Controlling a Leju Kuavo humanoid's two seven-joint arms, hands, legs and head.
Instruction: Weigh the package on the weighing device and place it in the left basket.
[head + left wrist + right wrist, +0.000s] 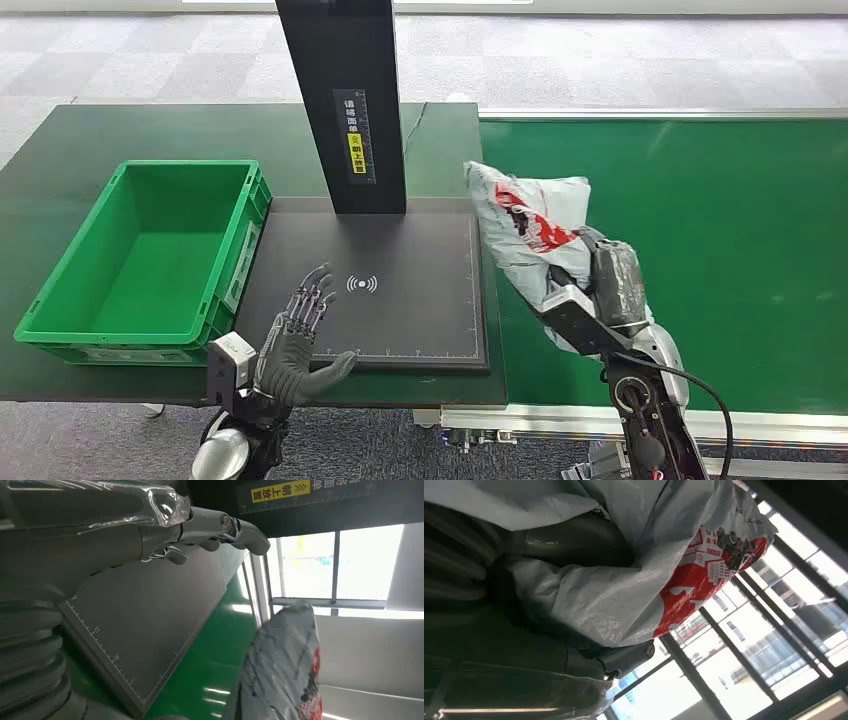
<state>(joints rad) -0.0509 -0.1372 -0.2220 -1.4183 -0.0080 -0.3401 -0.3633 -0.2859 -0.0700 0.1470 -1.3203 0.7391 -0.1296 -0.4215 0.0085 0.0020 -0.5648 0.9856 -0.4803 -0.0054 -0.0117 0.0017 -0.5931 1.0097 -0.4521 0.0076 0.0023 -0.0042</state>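
The left hand [300, 335] lies nearest, low over the front edge of the scale [420, 290], fingers spread and holding nothing; in the left wrist view those fingers [220, 525] reach out flat above the scale's ruled plate [150, 625]. Outward from it, the plate is bare, with a black post [345, 100] rising from its far edge. To its left on the dark counter [100, 140] sits the green basket [60, 275], nothing in it.

The right hand [590, 305] grips the package [530, 225], a grey plastic bag with red print, lifted in the air over the seam between the scale's right edge and the green belt [720, 250]. In the right wrist view the package [634, 580] bulges over the hand [574, 655], whose fingers wrap it from underneath.

The pick-up looks done: the package is off the belt and carried. It does not yet rest on the scale, so weighing is still ahead, and after that the move across to the basket. I judge the task at an early stage, perhaps a third through.
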